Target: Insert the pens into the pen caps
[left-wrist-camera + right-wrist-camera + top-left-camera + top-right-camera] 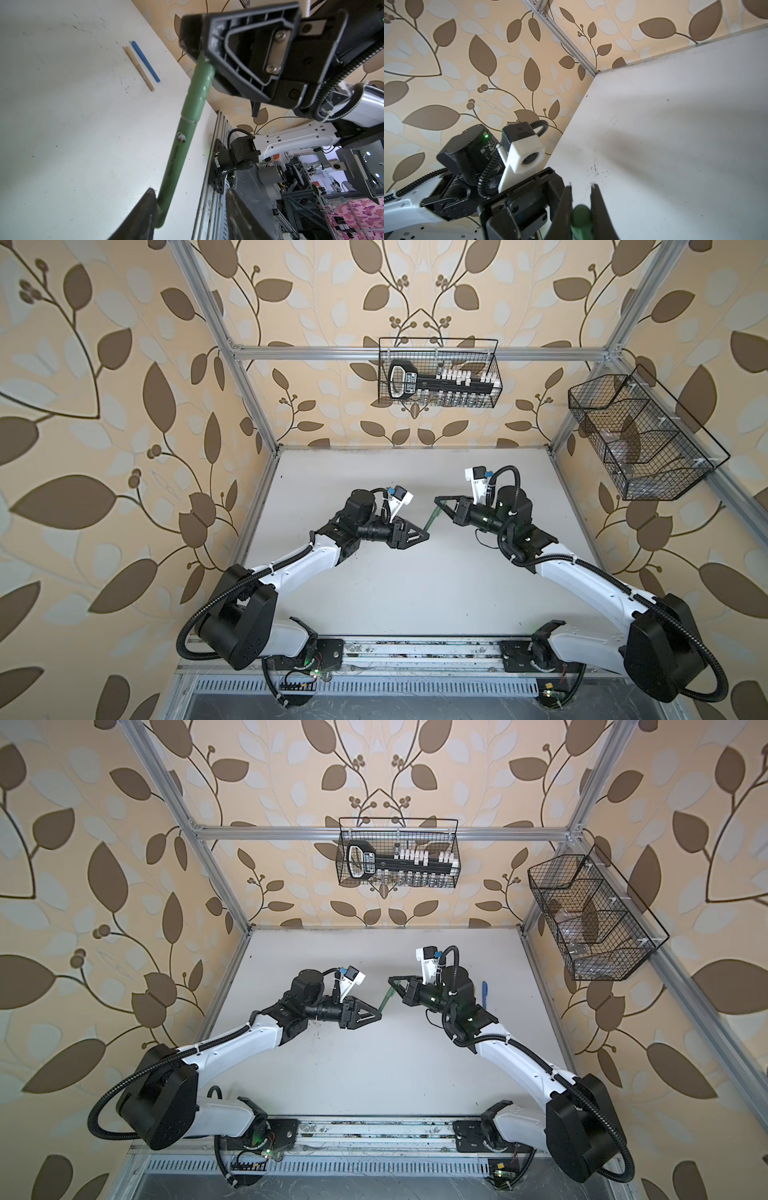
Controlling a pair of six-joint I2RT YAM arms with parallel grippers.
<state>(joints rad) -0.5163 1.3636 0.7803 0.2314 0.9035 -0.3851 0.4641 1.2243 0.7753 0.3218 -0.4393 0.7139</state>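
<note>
A dark green pen (176, 158) hangs in the air between my two grippers, its ridged green pen cap (200, 87) seated on the barrel at a seam. My right gripper (581, 187) is shut on the cap end (581, 216). My left gripper (191, 191) is open; the pen's tail rests against one finger (145, 207) and the other finger stands well clear. Both top views show the green pen (432, 517) (385, 999) bridging the left gripper (424, 533) and right gripper (437, 501). A blue pen (145, 61) and a tan pen (139, 68) lie side by side on the table, caps apparently fitted.
The white table (395, 593) carries dark scuffs. A wire basket (438, 373) with a black tool hangs on the back wall. Another wire basket (640, 439) hangs at the right. A metal rail (415, 649) with both arm bases runs along the front. The blue pen (484, 992) lies beyond the right arm.
</note>
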